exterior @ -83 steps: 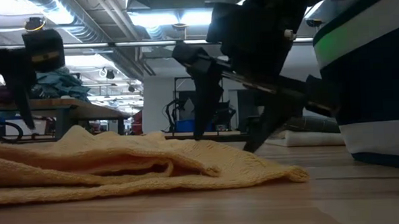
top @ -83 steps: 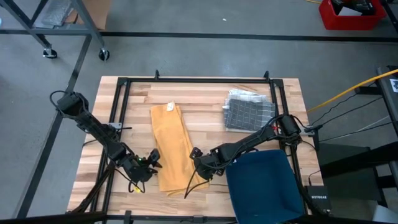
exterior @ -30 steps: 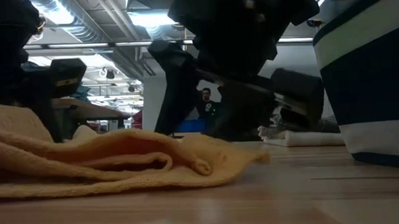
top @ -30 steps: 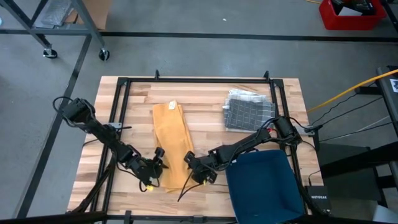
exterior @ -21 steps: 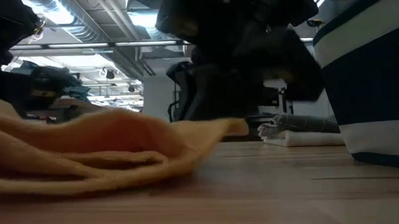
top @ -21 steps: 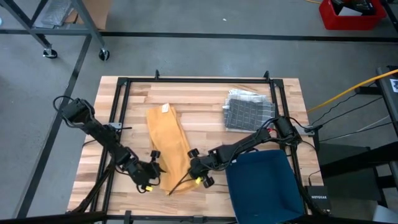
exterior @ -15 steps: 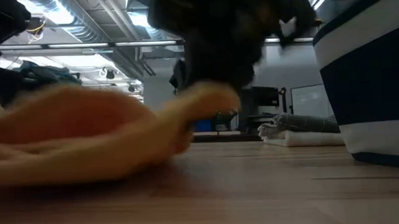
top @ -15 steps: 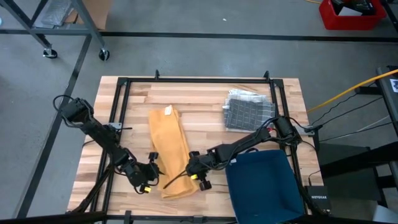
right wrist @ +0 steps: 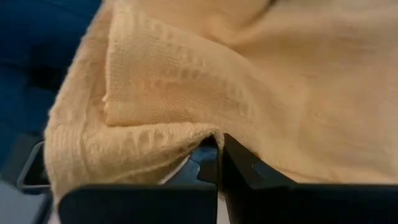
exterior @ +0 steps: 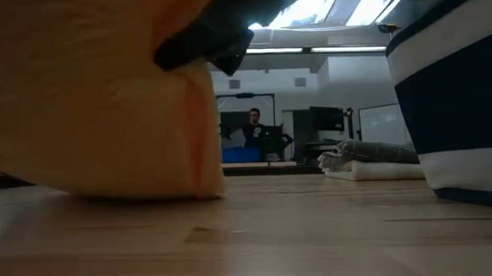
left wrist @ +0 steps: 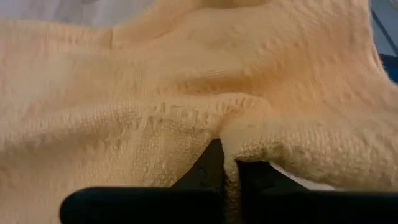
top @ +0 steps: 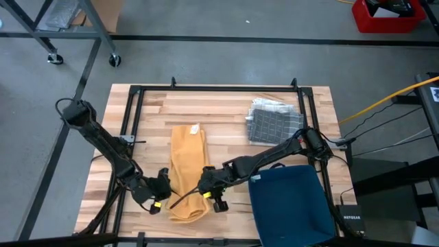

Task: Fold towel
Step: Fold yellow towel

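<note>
Yellow knitted towel (top: 186,168) now rises off your table (top: 226,113): left hand (top: 162,184) and right hand (top: 206,184) have just clamped tight on its near edge, ready for folding.

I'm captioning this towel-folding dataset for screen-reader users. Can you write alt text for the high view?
Seen from above, two dark robot arms pinch the near end of a yellow towel on a wooden table: the left gripper on its left edge, the right gripper on its right edge, both shut. A grey folded cloth lies at far right, a blue bin at near right.
</note>
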{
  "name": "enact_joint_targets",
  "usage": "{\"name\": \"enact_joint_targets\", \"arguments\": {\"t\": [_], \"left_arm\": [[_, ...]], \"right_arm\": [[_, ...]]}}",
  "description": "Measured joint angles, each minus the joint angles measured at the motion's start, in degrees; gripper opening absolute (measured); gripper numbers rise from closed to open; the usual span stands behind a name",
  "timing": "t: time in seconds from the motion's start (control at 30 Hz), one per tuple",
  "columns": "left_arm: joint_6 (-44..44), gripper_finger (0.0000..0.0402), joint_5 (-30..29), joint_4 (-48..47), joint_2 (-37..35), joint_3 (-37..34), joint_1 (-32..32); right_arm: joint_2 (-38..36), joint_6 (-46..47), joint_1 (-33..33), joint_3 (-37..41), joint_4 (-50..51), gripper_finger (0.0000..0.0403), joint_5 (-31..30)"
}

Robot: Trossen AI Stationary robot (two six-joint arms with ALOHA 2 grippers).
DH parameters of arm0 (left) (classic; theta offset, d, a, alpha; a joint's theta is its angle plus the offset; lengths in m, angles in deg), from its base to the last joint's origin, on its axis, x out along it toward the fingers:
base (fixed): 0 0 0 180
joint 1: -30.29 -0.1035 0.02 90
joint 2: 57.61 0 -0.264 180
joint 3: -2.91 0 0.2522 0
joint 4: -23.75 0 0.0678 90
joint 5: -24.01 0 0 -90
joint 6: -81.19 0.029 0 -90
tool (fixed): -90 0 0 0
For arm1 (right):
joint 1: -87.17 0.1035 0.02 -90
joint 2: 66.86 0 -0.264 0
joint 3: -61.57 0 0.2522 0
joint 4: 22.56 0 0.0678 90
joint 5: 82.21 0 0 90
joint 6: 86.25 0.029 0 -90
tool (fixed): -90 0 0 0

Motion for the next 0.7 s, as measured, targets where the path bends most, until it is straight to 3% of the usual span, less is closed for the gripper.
{"name": "enact_joint_targets", "arguments": {"t": [0.2,0.47,0.7], "left_arm": [[-0.11,0.0001,-0.39,-9.08,-8.3,0.0,-1.07],[-1.04,0.0001,-0.5,-12.44,-19.01,-0.02,-3.48],[-11.28,0.0001,-6.34,-16.32,-23.29,-0.02,-4.66]], "right_arm": [[0.0,-0.16,-1.21,-4.78,5.04,0.0009,-3.28],[-0.02,-1.04,-3.15,-14.13,14.04,0.0006,-9.24],[-0.02,3.05,-6.28,-18.35,15.7,0.0005,-19.14]]}}
